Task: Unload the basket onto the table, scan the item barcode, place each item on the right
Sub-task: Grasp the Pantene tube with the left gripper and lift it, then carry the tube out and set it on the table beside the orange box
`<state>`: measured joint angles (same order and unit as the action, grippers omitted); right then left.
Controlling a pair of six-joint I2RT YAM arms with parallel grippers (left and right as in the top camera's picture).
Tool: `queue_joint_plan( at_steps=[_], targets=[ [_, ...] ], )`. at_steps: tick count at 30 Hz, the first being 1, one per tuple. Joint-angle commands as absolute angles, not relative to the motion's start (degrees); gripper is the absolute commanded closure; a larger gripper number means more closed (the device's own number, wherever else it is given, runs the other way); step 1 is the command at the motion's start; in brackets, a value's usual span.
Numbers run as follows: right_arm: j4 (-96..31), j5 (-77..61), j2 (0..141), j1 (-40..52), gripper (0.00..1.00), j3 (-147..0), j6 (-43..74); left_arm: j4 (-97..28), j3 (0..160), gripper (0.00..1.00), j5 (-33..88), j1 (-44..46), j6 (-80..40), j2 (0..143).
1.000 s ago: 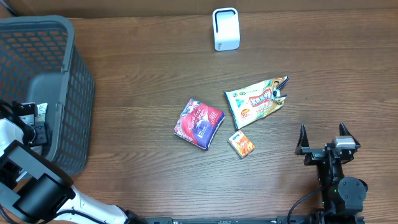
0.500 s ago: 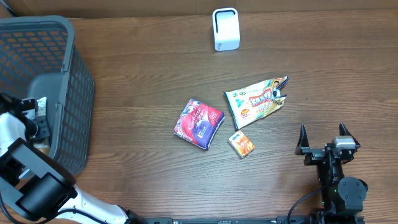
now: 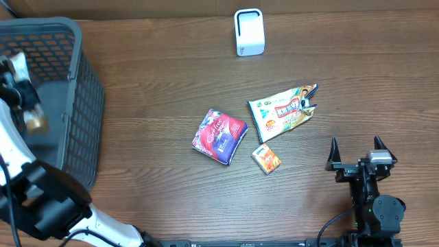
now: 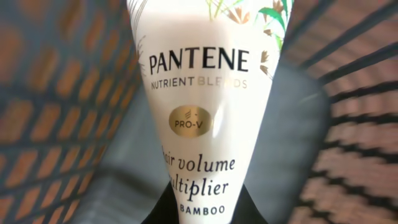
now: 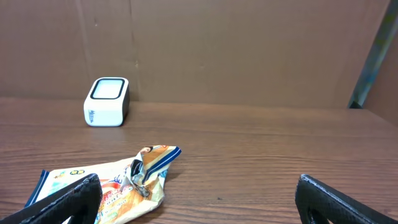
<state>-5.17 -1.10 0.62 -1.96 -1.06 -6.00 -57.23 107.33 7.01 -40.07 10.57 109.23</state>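
A white Pantene tube (image 4: pixel 199 112) with black lettering fills the left wrist view, and my left gripper (image 4: pixel 199 214) is shut on its lower end. Seen from overhead, the left gripper (image 3: pixel 22 96) is a blur over the dark grey basket (image 3: pixel 82 103) at the table's left edge. No barcode shows on the tube's visible face. The white scanner box (image 3: pixel 248 31) stands at the back centre, also in the right wrist view (image 5: pixel 107 101). My right gripper (image 3: pixel 357 147) rests open and empty at the front right, its dark fingertips (image 5: pixel 68 199) wide apart.
A crumpled snack bag (image 3: pixel 281 111) lies mid-table and shows in the right wrist view (image 5: pixel 112 183). A red and purple pouch (image 3: pixel 219 136) and a small orange packet (image 3: pixel 266 158) lie nearby. The basket's mesh walls (image 4: pixel 56 112) surround the tube.
My left gripper has shut on the tube inside the basket and moved up toward the basket's far side with it. The right arm has stayed still.
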Motion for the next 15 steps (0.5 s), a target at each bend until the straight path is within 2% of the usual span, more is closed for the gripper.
queue_joint_plan(
  at_steps=[1, 10, 15],
  targets=[
    [-4.8, -1.0, 0.2, -2.2, 0.00, -0.5, -5.8, -57.2, 114.2, 0.96, 21.9, -38.9, 7.7, 101.4],
    [-4.8, -1.0, 0.2, -2.2, 0.00, -0.5, -5.8, -55.1, 116.3, 0.96, 46.2, -34.1, -14.0, 92.4],
    [-4.8, -1.0, 0.2, -2.2, 0.00, -0.5, -5.8, -60.1, 116.2, 0.96, 50.2, -22.3, -14.4, 92.4]
  ],
)
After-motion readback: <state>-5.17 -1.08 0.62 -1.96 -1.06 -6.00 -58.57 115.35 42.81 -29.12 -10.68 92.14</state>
